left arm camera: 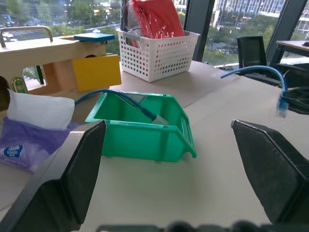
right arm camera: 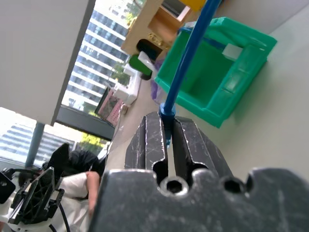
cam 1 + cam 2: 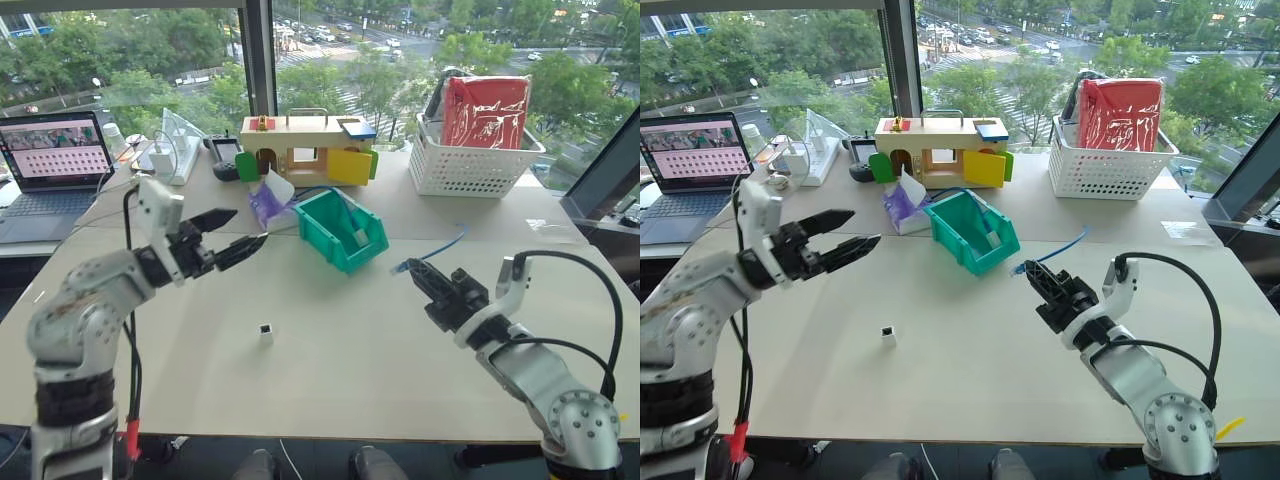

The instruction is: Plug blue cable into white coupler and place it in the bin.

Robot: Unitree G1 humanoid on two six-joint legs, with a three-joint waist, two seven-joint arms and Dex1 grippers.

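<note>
The white coupler (image 3: 266,333) stands alone on the table, near its front and between my two arms. My left gripper (image 3: 250,227) hovers open above the table a little to the coupler's left, with nothing between its fingers and pointing toward the bin (image 3: 350,255). The teal bin sits mid-table with its cut-away front toward me. My right gripper (image 3: 415,268) is shut on the blue cable (image 3: 440,247) just behind its plug (image 1: 281,104). The cord rises from between the pads (image 2: 166,123) and trails back over the table to the right of the bin.
A second blue cord (image 1: 116,94) droops into the bin beside a pale item. Behind the bin lie a purple tissue pack (image 3: 268,200) and a wooden toy house (image 3: 300,145). A white lattice basket (image 3: 470,165) stands back right; a laptop (image 3: 55,160) sits far left.
</note>
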